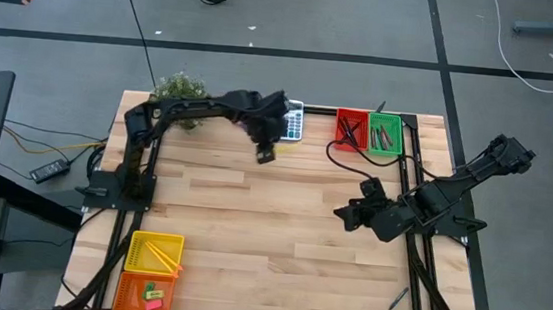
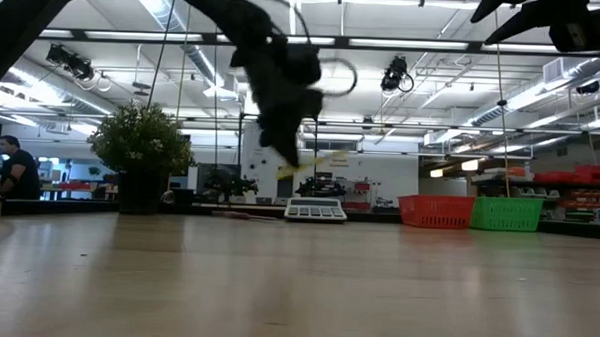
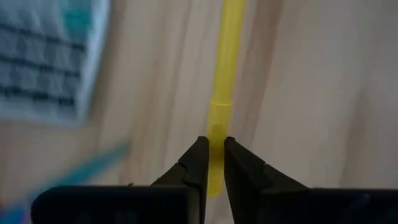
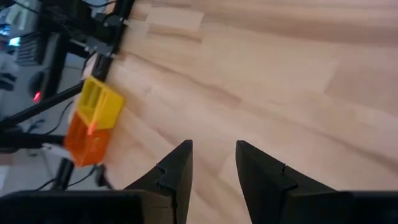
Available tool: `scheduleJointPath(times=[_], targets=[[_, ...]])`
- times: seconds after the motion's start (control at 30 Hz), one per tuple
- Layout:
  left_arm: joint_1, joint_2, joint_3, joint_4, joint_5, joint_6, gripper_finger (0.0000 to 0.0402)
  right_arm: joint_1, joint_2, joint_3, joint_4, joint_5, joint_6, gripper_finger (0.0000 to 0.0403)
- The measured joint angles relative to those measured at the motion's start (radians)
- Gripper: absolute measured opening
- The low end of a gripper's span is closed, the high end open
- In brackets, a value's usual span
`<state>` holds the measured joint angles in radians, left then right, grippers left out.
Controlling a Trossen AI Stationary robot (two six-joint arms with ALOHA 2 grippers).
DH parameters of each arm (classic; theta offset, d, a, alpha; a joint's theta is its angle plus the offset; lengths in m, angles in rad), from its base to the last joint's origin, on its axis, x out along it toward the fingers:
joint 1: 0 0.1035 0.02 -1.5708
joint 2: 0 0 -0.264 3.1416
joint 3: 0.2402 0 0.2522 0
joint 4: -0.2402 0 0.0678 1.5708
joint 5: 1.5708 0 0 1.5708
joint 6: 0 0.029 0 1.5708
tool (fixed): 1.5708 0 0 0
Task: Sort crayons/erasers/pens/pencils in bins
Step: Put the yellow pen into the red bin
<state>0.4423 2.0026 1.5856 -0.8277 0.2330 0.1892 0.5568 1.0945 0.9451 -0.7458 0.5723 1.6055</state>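
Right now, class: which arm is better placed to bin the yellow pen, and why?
Left. The left gripper is shut on the yellow pen, lifted above the table near the calculator. The right gripper is open and empty.

We find no text, label, brand or number that we can read in any view; the keys of the calculator (image 1: 294, 122) are too small and blurred for us to make out, and the signs on the far wall in the low view are illegible to us
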Motion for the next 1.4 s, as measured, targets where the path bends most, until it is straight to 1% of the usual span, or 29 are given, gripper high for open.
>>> scheduleJointPath(times=[0.1, 0.23, 0.33, 0.4, 0.47, 0.5, 0.57, 0.63, 0.77, 0.87, 0.97, 1.1, 1.17, 1.3, 1.4], targets=[[-0.017, 0.0, 0.106, 0.069, 0.026, -0.083, 0.0047, 0.002, -0.003, 0.0, 0.032, -0.028, -0.001, 0.0129], [-0.038, 0.01, 0.217, 0.223, 0.047, -0.328, 0.0046, 0.002, -0.004, 0.0, 0.061, -0.056, 0.003, 0.0129], [-0.045, 0.027, 0.252, 0.372, 0.055, -0.48, 0.0045, 0.003, -0.004, 0.004, 0.09, -0.106, 0.007, 0.0129], [-0.045, 0.031, 0.258, 0.42, 0.055, -0.551, 0.0045, 0.012, -0.004, 0.023, 0.089, -0.14, 0.008, 0.0129], [-0.043, 0.047, 0.262, 0.485, 0.065, -0.607, 0.0046, 0.03, -0.004, 0.052, 0.077, -0.151, 0.002, 0.0129], [-0.04, 0.053, 0.259, 0.477, 0.081, -0.634, 0.0046, 0.042, -0.004, 0.069, 0.065, -0.148, -0.004, 0.0129], [-0.043, 0.081, 0.259, 0.541, 0.098, -0.673, 0.0045, 0.066, -0.003, 0.112, 0.028, -0.123, -0.008, 0.0129], [-0.044, 0.1, 0.258, 0.563, 0.109, -0.71, 0.0043, 0.092, -0.004, 0.158, -0.027, -0.076, -0.008, 0.0129], [-0.049, 0.144, 0.259, 0.681, 0.109, -0.818, 0.0046, 0.125, -0.004, 0.241, -0.136, 0.011, -0.019, 0.0129], [-0.048, 0.187, 0.259, 0.764, 0.107, -0.903, 0.0048, 0.127, -0.004, 0.28, -0.191, 0.035, -0.019, 0.0129], [-0.044, 0.221, 0.259, 0.833, 0.103, -0.975, 0.0046, 0.127, -0.004, 0.292, -0.194, 0.038, -0.019, 0.0129], [-0.044, 0.266, 0.259, 0.902, 0.093, -1.004, 0.0042, 0.127, -0.004, 0.292, -0.195, 0.037, -0.011, 0.0129], [-0.044, 0.283, 0.259, 0.944, 0.071, -1.0, 0.0043, 0.127, -0.004, 0.292, -0.198, 0.038, -0.014, 0.0129], [-0.046, 0.291, 0.259, 0.987, -0.012, -0.931, 0.0049, 0.126, -0.003, 0.292, -0.205, 0.043, -0.023, 0.0129], [-0.047, 0.29, 0.259, 0.99, -0.084, -0.826, 0.0049, 0.126, -0.003, 0.292, -0.206, 0.051, -0.023, 0.0129]])
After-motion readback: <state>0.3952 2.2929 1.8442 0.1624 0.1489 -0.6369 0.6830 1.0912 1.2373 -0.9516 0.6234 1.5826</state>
